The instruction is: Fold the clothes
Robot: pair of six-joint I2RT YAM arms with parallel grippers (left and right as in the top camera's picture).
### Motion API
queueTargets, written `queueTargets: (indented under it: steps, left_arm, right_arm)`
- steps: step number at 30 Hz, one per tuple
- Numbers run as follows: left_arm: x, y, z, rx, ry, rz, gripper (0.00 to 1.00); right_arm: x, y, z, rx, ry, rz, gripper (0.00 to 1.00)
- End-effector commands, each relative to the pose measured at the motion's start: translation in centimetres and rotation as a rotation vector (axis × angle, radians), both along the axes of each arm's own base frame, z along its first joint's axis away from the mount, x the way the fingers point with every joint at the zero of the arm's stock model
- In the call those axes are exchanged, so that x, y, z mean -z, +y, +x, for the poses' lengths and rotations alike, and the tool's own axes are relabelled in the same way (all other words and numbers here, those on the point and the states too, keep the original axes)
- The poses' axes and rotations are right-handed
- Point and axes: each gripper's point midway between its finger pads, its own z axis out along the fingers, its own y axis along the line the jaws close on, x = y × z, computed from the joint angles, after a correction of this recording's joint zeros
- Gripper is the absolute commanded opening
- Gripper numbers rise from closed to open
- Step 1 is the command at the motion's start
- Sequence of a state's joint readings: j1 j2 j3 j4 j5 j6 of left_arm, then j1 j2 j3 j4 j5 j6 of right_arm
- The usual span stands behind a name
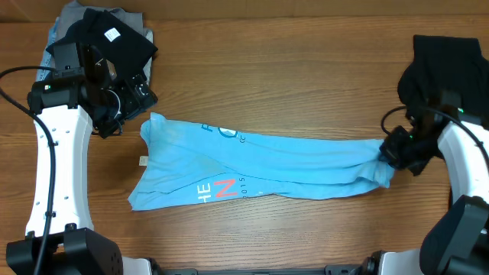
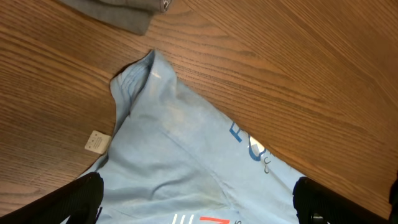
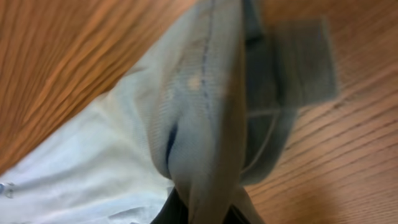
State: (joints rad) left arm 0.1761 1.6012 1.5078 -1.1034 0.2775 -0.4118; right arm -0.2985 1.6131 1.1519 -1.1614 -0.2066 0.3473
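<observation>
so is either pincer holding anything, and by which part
The right pincer is shut on the bunched end of the T-shirt; the left pincer holds nothing.

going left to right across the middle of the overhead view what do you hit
left gripper, open → light blue T-shirt → right gripper, shut on the shirt's far end

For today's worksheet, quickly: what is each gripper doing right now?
Left gripper: open, holding nothing, over the T-shirt.
Right gripper: shut on the T-shirt's bunched end.
</observation>
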Motion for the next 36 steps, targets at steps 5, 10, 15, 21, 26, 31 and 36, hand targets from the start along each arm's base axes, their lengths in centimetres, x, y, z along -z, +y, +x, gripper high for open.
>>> queueTargets:
  steps: [5,10,15,21,26,31,36]
  left_arm:
    - [-0.7,-0.4,0.2,0.032,-0.026,0.006,1.0]
    - [-0.7,-0.4,0.2,0.033,-0.025,0.005,1.0]
    - [-0.6,-0.5,0.0,0.033,-0.016,0.004,1.0]
    - [-0.6,-0.5,0.0,0.033,-0.014,0.004,1.0]
    - [-0.6,-0.5,-0.1,0.033,-0.012,0.004,1.0]
    - [-0.6,-0.5,-0.1,0.033,-0.01,0.003,1.0]
    - [-0.5,-0.5,-0.2,0.033,-0.007,0.003,1.0]
  right_arm:
    - [-0.8,5.8,1.3,-0.191,-0.018,-0.07,0.04]
    - [-0.8,11.1,1.8,-0.32,-0.06,-0.069,0.04]
    - [-0.7,16.3,0.9,-0.455,-0.09,-0.059,0.04]
    - [-0.2,20.8,-0.3,-0.549,-0.104,-0.028,0.11]
    - [0.4,22.6,-0.7,-0.587,-0.105,-0.022,0.87]
    - [0.4,23.1,-0.6,-0.6,-0.122,-0.019,1.0]
    - [0.3,20.8,0.3,-0.526,-0.097,-0.028,1.0]
